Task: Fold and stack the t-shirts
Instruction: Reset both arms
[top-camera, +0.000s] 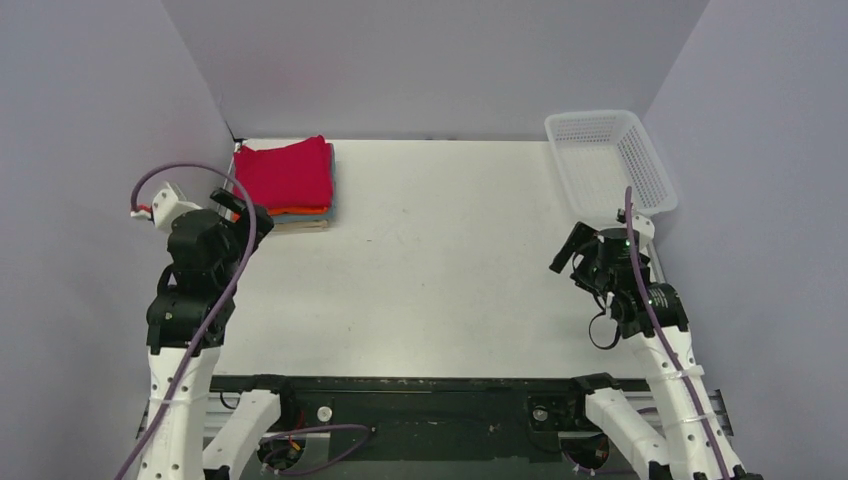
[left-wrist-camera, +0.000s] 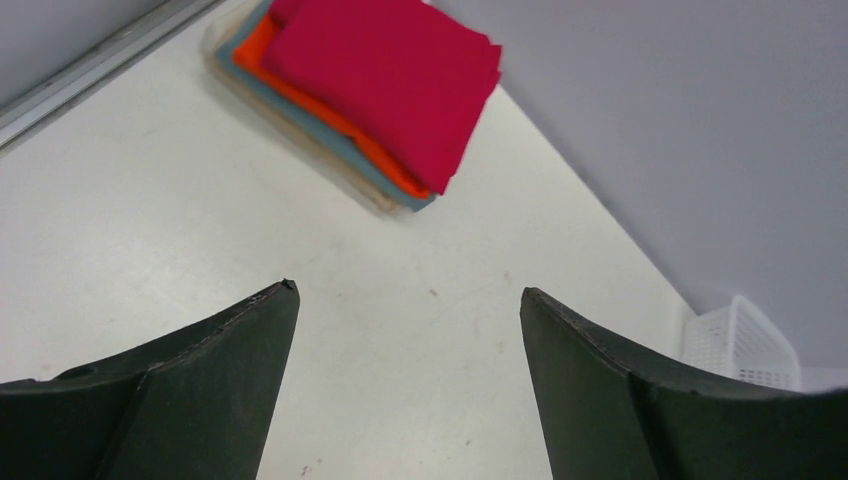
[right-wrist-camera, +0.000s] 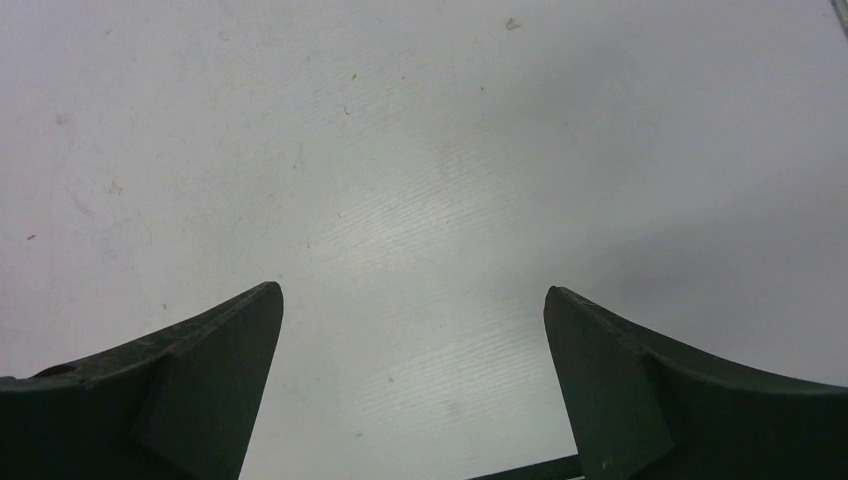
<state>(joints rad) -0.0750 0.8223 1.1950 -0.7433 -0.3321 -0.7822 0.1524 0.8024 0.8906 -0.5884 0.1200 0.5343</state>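
Where the pale, faintly scuffed table (top-camera: 440, 260) meets its far left corner, the t-shirts (top-camera: 285, 185) lie in one tidy stack of soft folded rectangles. A smooth, matte crimson-red one (left-wrist-camera: 390, 70) is on top. Beneath it, thin edges of bright orange (left-wrist-camera: 258, 48), grey-blue (top-camera: 312, 216) and beige (top-camera: 300, 227) peek out. The left claw (left-wrist-camera: 405, 300) hangs near the stack's near side without touching it. Its dark, wedge-shaped fingers (left-wrist-camera: 200, 380) are spread wide and grip nothing. Well apart on the right, the right claw (right-wrist-camera: 412, 295) is likewise splayed and empty over bare table, near the white plastic mesh basket (top-camera: 610, 160).
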